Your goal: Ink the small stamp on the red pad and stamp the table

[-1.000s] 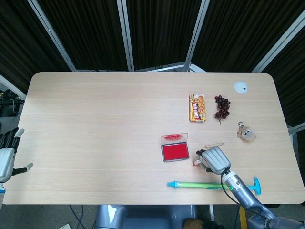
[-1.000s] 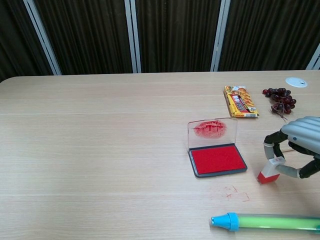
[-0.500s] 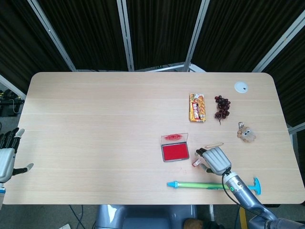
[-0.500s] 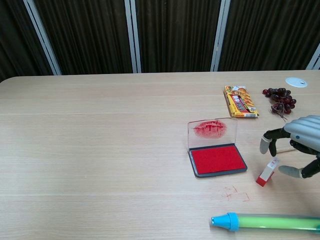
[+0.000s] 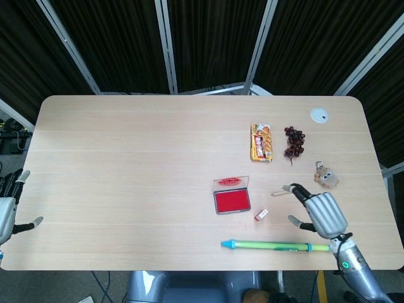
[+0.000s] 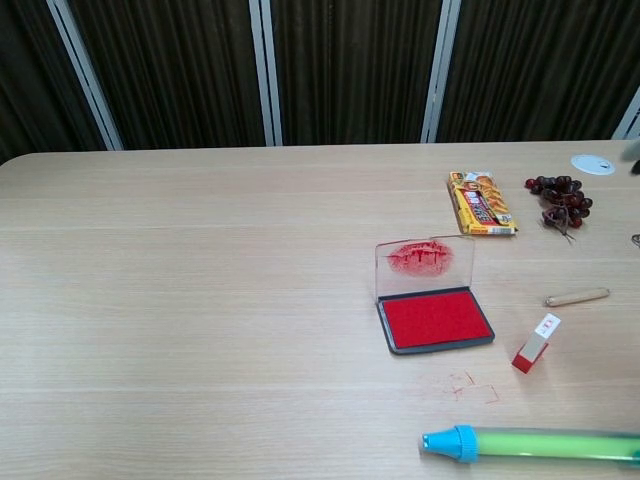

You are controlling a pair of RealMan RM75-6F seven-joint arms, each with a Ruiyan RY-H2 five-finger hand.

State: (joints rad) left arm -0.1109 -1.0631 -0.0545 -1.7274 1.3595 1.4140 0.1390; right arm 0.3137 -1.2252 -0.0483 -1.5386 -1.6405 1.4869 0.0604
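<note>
Small stamp [image 6: 535,344] now free on the tabletop [image 6: 200,300], tilted, red base down, white top w/ a red mark, just right of the red pad [image 6: 435,320] and not touching it. 1 s ago the right hand pinched it; 0.5 s ago fingers had let go but sat beside it. Now the right hand [image 5: 320,213] has pulled back right & toward the near edge, well clear of the stamp, fingers spread, holding nothing. Chest view barely shows it.

Stamp is a small block, squared sides, matte. Red pad: flat rectangular tray, dark grey rim, saturated red felt-like ink face; clear lid [image 6: 424,268] stands upright at the back w/ red smears on it. Faint red stamp marks [image 6: 468,385] on the wood in front of the pad, same as before.

Thin wooden stick [image 6: 577,296] lies right of the pad, uncovered now that the hand is gone. Long green tube w/ blue cap [image 6: 530,443] along the near edge, smooth plastic. Further back: glossy orange-yellow snack pack [image 6: 482,204], dark red grape bunch [image 6: 560,198], fuzzy brown toy w/ big eyes [image 5: 326,177], white round disc [image 5: 319,115].

Tabletop is pale wood-grain laminate, rounded corners. Left hand [image 5: 7,208] at far left edge off the tabletop, fingers apart, nothing in it, barely shifted.
</note>
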